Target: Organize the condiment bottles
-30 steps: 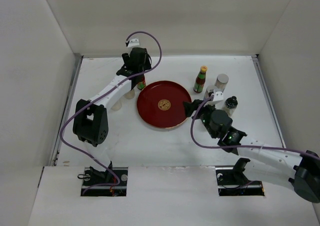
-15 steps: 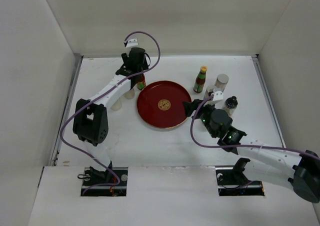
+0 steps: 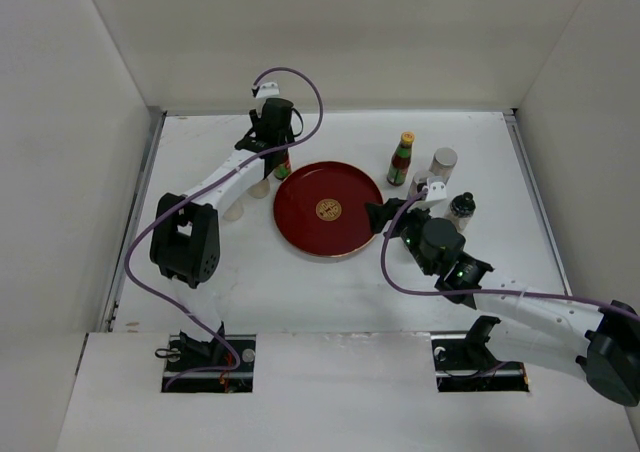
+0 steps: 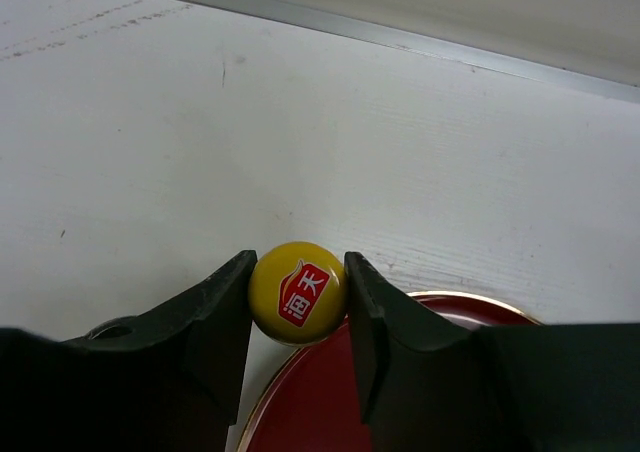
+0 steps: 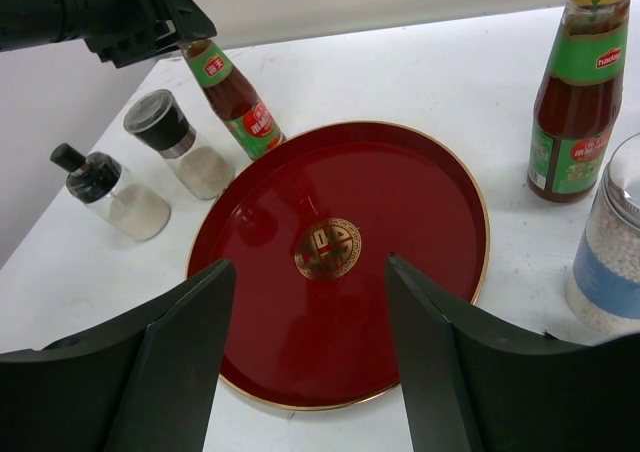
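Grasp made: the left gripper clamps the yellow cap of a sauce bottle standing on the counter just beside the red tray; the right gripper hovers open. The next move likely calls for a move back, away from the rim.

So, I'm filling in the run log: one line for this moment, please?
left gripper: shut on sauce bottle cap | right gripper: open, facing red tray

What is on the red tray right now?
Nothing visible: only its gold emblem shows on the red tray. The right gripper covers parts of its near rim.
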You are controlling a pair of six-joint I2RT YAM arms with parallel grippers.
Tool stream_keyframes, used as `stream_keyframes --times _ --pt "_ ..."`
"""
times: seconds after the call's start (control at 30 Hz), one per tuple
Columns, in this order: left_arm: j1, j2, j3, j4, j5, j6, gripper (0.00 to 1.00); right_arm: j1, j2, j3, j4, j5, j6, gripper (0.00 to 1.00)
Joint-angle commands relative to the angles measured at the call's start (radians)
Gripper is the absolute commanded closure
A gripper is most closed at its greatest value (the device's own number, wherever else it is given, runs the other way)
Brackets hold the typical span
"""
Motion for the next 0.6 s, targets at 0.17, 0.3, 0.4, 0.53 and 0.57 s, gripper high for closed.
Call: stream_keyframes --times 0.17,0.3,0.4,0.53,0.57 --pt "-0.008 -0.146 0.045 0.071 -0.036 0.015 0.86 -0.010 0.002 0.002 0.066 -0.025 0.002 0.32" --pt "-0.010 -0.214 0.067 0.102 -0.033 0.033 0.86 -0.011 -0.001 -0.002 0.072 -0.028 0.005 0.32" --pt "-0.020 -0.241 0.108 0.085 -0.026 0.047 0.86 -0.011 -0.005 -0.002 0.072 -0.028 0.003 0.32" --pt "-0.057 -0.274 0.099 0.079 -0.024 0.050 0.86 -0.013 -0.008 -0.001 0.063 -0.023 0.005 0.32" --pt "-0.071 -0.278 0.088 0.079 -0.023 0.045 0.86 -0.014 -0.010 -0.002 0.064 -0.022 0.005 0.32"
